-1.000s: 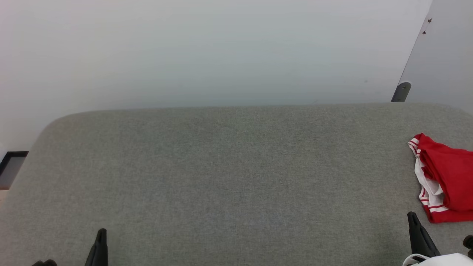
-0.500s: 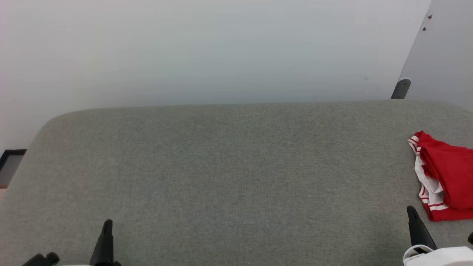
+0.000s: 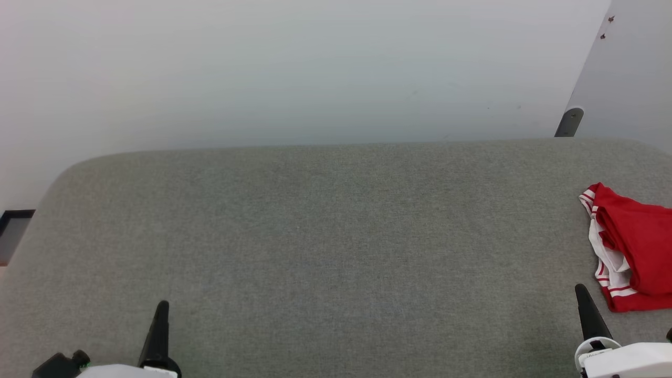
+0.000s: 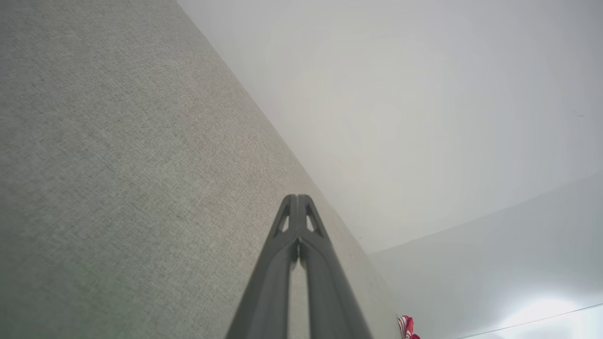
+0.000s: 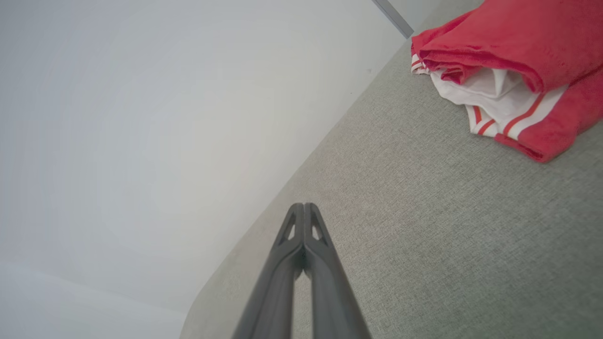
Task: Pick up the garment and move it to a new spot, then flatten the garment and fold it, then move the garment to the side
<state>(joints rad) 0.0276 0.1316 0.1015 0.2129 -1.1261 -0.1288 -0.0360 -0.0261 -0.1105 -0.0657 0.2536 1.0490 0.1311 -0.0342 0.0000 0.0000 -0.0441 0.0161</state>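
Lower left of head view: left gripper low over the grey padded surface; in left wrist view, same left gripper with fingers pressed together tip to tip, nothing between them, touching no cloth. Middle: bare grey fabric, no cloth spread flat there. Lower right: right gripper likewise closed tight and empty, confirmed in right wrist view as right gripper; pointing up the surface, near the garment but apart from it. Far right: garment lying on the surface at the right side, partly cut off by the frame edge; doubled over in loose layers, red outermost, white and red-striped bands peeking out beneath; not a crisp flat fold. Judgement on progress: fits either a rumpled start or a finish with the garment set aside; cannot settle which from this moment alone. If start: pick-up, move, flatten, fold, set-aside all left; if finish: nothing left.
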